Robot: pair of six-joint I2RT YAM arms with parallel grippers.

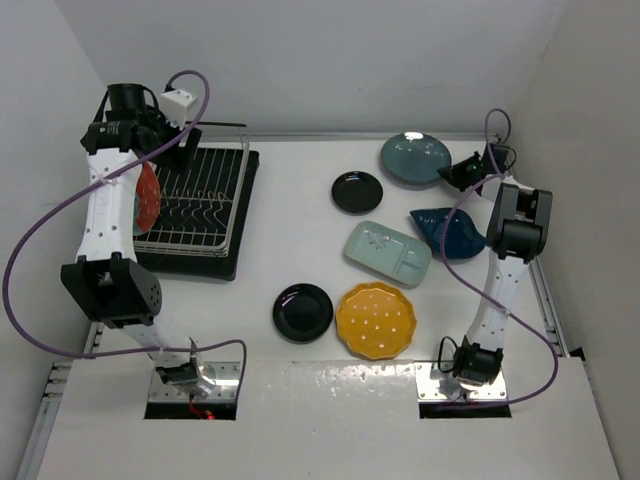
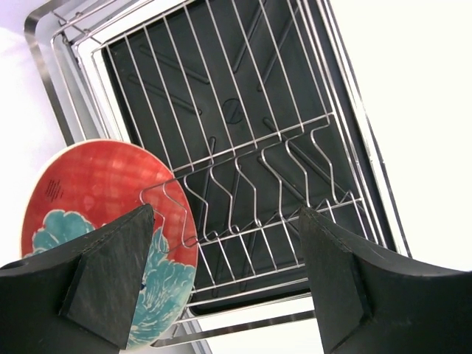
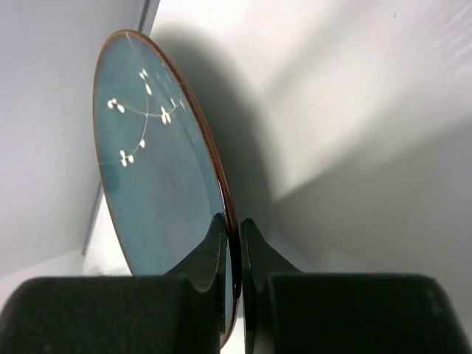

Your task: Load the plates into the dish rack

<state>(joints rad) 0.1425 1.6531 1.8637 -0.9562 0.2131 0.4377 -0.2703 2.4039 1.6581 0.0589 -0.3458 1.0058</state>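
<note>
Our right gripper (image 3: 231, 228) pinches the teal plate (image 3: 155, 169) by its rim at the tabletop's (image 1: 290, 250) far edge. We judge it stiff, slick and breakable. Left gripper (image 2: 225, 220) gapes wide.

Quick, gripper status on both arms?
Left gripper: open, holding nothing, over the dish rack.
Right gripper: shut on the rim of the teal plate.

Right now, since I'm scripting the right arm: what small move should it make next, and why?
Probably lift the round blue-grey glazed plate slightly off the white table: the right gripper is shut on its rim, while the left gripper hangs open over the wire dish rack, where a red floral plate stands.
</note>
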